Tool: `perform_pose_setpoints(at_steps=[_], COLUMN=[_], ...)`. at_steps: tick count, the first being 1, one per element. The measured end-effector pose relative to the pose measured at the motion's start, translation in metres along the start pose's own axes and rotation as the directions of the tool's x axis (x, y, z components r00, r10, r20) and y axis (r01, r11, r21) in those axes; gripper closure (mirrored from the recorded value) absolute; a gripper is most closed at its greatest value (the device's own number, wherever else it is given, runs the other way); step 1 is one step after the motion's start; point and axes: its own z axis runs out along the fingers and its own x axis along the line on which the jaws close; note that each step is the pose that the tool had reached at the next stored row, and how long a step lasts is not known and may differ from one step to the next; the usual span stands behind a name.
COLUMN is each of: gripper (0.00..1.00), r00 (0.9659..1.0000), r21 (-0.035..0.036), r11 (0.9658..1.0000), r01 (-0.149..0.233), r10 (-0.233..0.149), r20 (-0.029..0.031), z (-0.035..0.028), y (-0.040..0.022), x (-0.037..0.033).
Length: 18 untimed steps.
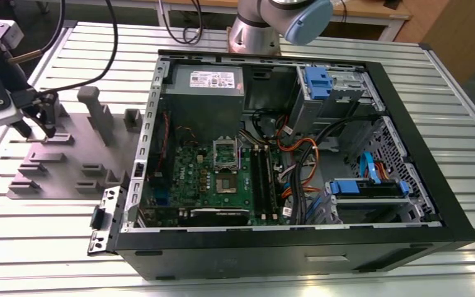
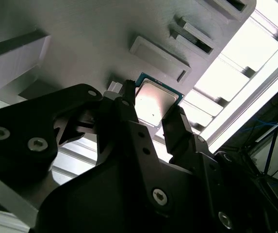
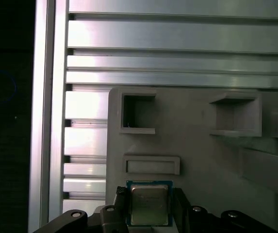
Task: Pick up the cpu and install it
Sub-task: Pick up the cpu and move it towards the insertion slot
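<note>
The cpu (image 2: 154, 97) (image 3: 148, 203) is a small flat square chip with a silvery top and a thin dark rim. It lies at a corner of the grey plastic fixture (image 1: 64, 162) (image 2: 80, 43) (image 3: 202, 160). My gripper (image 1: 38, 131) (image 2: 152, 103) (image 3: 149, 209) hangs over the fixture at the exterior view's left. In both wrist views its black fingers (image 2: 175, 124) (image 3: 178, 201) press against two opposite edges of the chip, so it is shut on it. The open socket (image 1: 225, 151) lies on the green board inside the computer case (image 1: 303, 241).
The fixture has raised posts (image 1: 97, 111) and several recessed pockets (image 3: 138, 114). It rests on a slatted aluminium table (image 1: 460, 111) (image 3: 177, 34). Inside the open case are a power supply (image 1: 203, 83), orange and blue cables (image 1: 299, 167) and blue drive bays (image 1: 368, 187). The arm's base (image 1: 258, 28) stands behind the case.
</note>
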Motion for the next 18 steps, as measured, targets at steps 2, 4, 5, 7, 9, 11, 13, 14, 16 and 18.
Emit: perform_pose_setpoints(at_steps=[2,4,5,7,9,11,13,14,16,18], gripper=[0.53,0.53,0.53,0.53,0.53,0.53,0.53,0.53,0.53,0.53], r00=[1.0,1.0,1.0,1.0,1.0,1.0,1.0,1.0,1.0,1.0], r21=[-0.0003,-0.0002,-0.0002,-0.0002,-0.0001,-0.0002,-0.0002,-0.0002,-0.0002,-0.0002], r11=[1.0,1.0,1.0,1.0,1.0,1.0,1.0,1.0,1.0,1.0], r01=[0.0,0.0,0.0,0.0,0.0,0.0,0.0,0.0,0.0,0.0], r10=[0.0,0.0,0.0,0.0,0.0,0.0,0.0,0.0,0.0,0.0], r20=[0.0004,0.0003,0.0002,0.0003,0.0002,0.0002,0.0003,0.0004,0.0003,0.0002], z=[-0.0003,-0.0006,-0.0009,-0.0014,-0.0024,-0.0028,-0.0032,-0.0033,-0.0036,-0.004], y=[0.0,0.0,0.0,0.0001,0.0001,0.0001,0.0001,0.0001,0.0001,0.0001], x=[0.0,0.0,0.0,0.0,0.0,0.0,0.0,0.0,0.0,0.0])
